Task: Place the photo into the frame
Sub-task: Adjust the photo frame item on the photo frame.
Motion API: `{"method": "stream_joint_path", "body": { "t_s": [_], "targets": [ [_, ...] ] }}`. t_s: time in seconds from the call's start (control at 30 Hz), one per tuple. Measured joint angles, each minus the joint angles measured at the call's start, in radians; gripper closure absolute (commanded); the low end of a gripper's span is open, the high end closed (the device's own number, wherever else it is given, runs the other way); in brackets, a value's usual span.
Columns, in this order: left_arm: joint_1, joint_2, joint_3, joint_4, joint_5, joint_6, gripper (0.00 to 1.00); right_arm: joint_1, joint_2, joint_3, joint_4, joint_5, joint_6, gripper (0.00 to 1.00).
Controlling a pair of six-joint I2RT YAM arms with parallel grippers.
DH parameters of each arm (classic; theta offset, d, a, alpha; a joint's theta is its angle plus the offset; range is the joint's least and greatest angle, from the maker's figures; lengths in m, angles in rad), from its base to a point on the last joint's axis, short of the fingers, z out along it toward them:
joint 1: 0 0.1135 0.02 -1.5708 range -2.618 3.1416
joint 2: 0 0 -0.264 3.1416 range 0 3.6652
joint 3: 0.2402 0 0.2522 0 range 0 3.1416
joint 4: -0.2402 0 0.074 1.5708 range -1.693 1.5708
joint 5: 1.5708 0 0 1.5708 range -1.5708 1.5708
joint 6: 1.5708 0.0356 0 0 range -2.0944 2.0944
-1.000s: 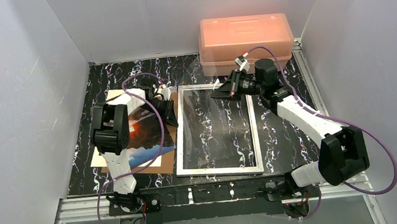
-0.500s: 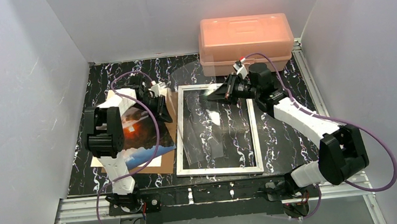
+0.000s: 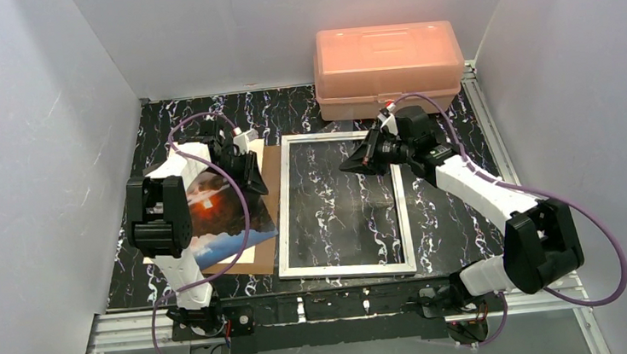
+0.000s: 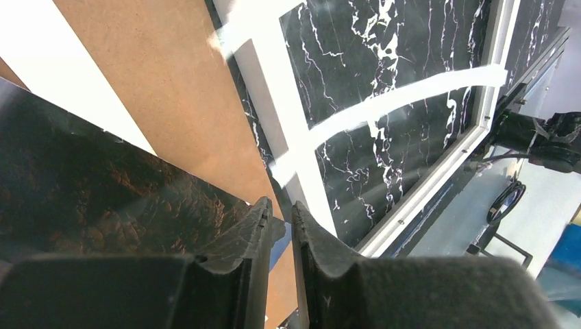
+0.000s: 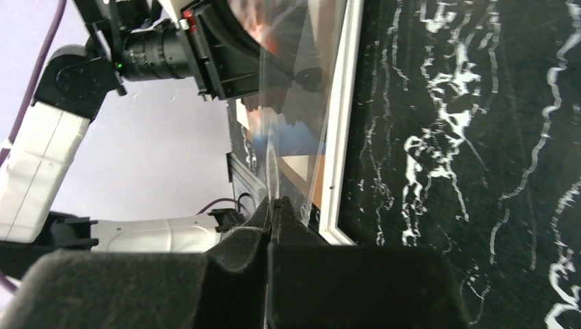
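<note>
The frame (image 3: 344,269) lies flat at lower centre of the top view, and the marble table (image 3: 454,207) shows through its opening. Just left of it, outside the frame, the photo (image 3: 215,211) rests face up on a brown backing board (image 3: 259,257). The left arm and its purple cable (image 3: 246,213) cross over the photo. The left gripper (image 4: 279,212) sits at the photo's far right corner, its jaws slightly apart with nothing clamped between them. Farther back, the right gripper (image 5: 275,209) has its jaws together on one edge of the clear pane (image 5: 293,127), over the frame's far side. Hazards:

- The thin pane may slip from the grip and drop into the opening.
- The glossy print may slide or crease when pinched.
- The cable may drag the print.

The pink box (image 3: 385,59) at upper centre limits rearward clearance.
</note>
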Motion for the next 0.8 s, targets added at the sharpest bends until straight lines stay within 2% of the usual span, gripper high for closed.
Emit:
{"method": "stream_joint_path", "body": {
  "t_s": [0.47,0.8],
  "targets": [
    [-0.006,-0.001,-0.016,-0.008,-0.013,0.027,0.84,-0.166,-0.058,-0.018,-0.176,-0.02,-0.155,0.99],
    [-0.04,0.011,-0.018,-0.007,-0.013,0.029,0.84,-0.176,0.027,-0.018,-0.192,-0.046,-0.271,0.99]
  ]
}}
